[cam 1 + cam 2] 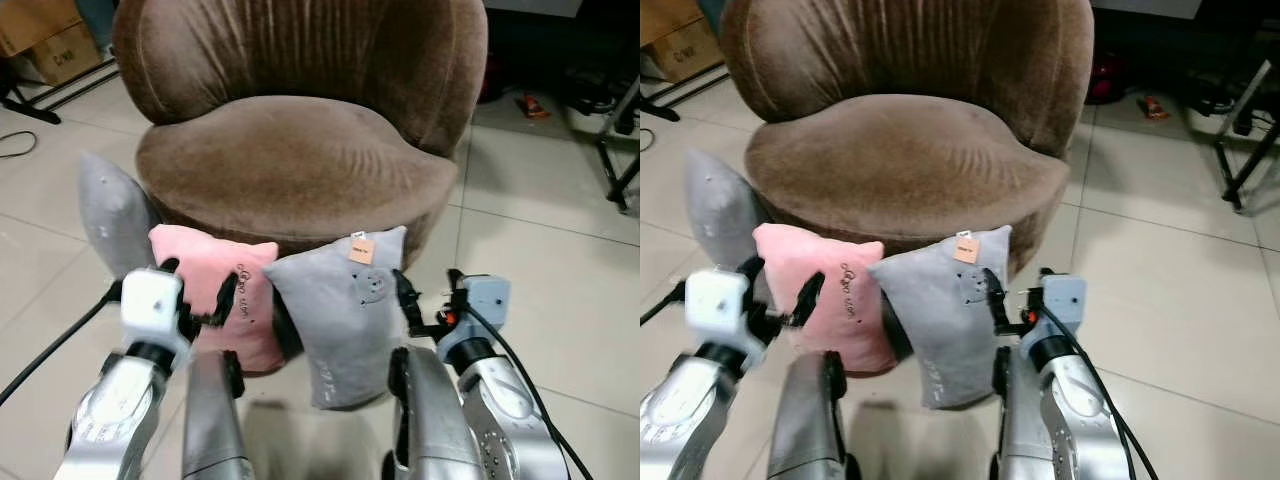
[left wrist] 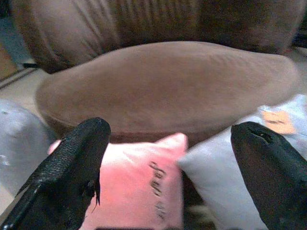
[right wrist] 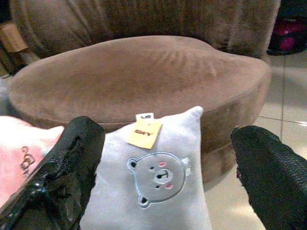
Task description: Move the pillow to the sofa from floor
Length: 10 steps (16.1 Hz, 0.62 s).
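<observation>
Before sofa | pink pillow, grey pillow | both grippers spread wide

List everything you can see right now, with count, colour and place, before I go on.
sofa: 1, brown, straight ahead on the tiled floor.
pink pillow: 1, on the floor against the sofa front.
grey pillows: 2; bear pillow with an orange tag beside the pink one, plain pillow at the sofa's left.
cardboard boxes: brown, far left.
left gripper: open, before the pink pillow.
right gripper: open, before the bear pillow.
</observation>
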Available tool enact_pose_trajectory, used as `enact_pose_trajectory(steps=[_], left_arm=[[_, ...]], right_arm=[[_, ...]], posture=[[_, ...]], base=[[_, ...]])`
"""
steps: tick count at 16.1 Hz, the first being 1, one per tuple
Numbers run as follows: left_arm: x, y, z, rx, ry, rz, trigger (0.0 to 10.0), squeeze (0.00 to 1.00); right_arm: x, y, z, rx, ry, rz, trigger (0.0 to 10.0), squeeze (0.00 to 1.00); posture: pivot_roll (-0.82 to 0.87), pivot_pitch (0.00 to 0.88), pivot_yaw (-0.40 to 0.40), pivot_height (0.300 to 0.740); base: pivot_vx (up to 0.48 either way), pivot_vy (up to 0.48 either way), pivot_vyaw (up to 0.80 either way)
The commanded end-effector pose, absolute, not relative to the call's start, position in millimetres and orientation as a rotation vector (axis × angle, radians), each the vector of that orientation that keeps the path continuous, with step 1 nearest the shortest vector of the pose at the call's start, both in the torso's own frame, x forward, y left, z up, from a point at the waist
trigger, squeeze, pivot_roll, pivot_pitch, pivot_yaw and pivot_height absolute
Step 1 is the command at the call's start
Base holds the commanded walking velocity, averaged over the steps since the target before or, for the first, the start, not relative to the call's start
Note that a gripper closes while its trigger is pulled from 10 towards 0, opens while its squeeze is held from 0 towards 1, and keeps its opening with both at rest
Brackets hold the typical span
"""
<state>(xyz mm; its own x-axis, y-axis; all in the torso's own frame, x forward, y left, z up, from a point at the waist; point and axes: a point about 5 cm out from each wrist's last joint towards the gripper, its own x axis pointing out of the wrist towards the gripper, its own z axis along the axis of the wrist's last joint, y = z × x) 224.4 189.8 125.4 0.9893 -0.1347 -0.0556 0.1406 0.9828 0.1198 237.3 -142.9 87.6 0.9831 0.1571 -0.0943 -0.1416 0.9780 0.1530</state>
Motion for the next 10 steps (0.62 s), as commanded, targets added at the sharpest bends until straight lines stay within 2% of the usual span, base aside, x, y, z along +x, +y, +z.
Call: enact_pose_trajectory(steps=[1,4,10], left_arm=[[227,188,122,0.140,0.049,-0.138,10.0,0.00],[233,184,119,0.166,0.046,-0.172,10.0,0.00],[239,177,109,0.178,0.051,-0.207,10.0,0.00]], right_arm=[[238,-148,82,0.136,0.125,0.106,10.0,1.00],[242,-160,72,0.098,0.171,-0.021,10.0,1.00],[252,-166,79,0.086,0.165,-0.050,10.0,1.00]], posture=[[-0.08,0.000,0.064,0.466],[-0.07,0.000,0.061,0.466],[-0.08,0.000,0.057,0.466]], base=[[0.000,0.000,0.80],[0.281,0.000,0.80],[0.289,0.000,0.00]])
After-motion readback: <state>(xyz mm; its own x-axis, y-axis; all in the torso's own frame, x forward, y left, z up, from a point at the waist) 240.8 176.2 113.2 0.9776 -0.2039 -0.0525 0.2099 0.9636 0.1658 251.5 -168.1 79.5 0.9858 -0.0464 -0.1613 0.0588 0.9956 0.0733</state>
